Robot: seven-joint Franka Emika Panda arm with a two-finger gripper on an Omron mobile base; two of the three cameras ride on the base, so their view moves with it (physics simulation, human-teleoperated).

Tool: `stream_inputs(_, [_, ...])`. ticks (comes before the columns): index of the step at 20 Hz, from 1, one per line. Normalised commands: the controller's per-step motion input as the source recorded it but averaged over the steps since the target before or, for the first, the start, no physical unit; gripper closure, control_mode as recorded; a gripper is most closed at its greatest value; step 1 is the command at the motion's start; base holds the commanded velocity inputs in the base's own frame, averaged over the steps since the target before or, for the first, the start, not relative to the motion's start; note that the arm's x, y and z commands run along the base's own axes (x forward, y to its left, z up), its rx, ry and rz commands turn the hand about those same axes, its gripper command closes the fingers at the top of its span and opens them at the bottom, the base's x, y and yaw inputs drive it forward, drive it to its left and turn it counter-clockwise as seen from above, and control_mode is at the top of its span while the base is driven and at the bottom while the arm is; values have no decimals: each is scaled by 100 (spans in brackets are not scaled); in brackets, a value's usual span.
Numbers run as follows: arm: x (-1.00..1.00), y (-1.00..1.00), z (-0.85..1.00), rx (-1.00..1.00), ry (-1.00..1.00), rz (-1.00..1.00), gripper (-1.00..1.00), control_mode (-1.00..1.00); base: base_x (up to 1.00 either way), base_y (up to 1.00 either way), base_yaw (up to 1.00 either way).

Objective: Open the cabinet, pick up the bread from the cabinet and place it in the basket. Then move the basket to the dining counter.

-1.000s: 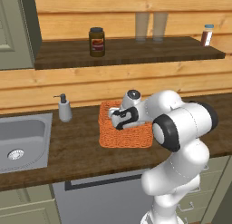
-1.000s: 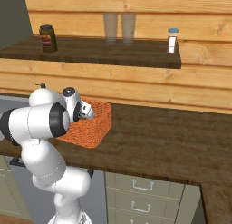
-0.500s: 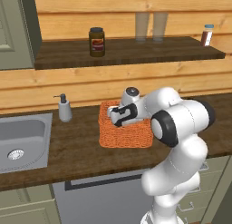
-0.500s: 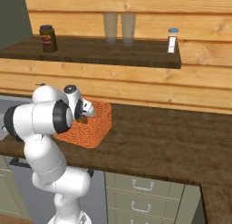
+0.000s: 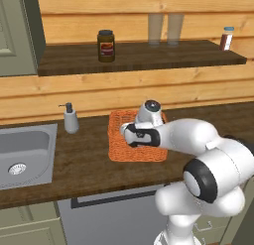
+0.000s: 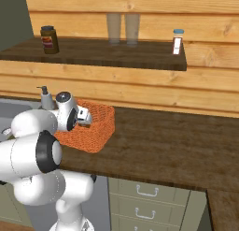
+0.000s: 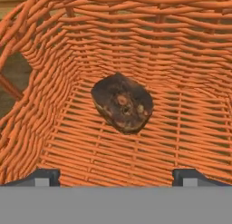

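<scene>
Orange wicker marks the basket (image 5: 118, 150) on the dark wood surface (image 5: 84, 159) in the left base view, right of the sink (image 5: 25, 150) and soap bottle (image 5: 71, 119), with the hand (image 5: 130, 135) over its middle and a dark jar (image 5: 105, 45) on the shelf above. From the right base view the hand (image 6: 86, 118) hangs over the basket (image 6: 100, 132). Looking down from the hand view, the bread (image 7: 122, 103) lies on the basket floor (image 7: 190, 141), apart from the fingertips (image 7: 43, 177), which stand spread and empty.
</scene>
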Motion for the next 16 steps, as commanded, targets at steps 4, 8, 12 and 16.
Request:
stream_inputs(4, [-24, 17, 75, -14, 3, 20, -100, -100, 0, 0, 0])
stream_inputs(8, [-12, 28, 3, -27, 13, 28, -100, -100, 0, 0, 0])
stream_inputs(12, [0, 32, -9, -32, 16, 34, -100, -100, 0, 0, 0])
stream_inputs(16, [5, 24, 7, -22, 7, 29, -100, -100, 0, 0, 0])
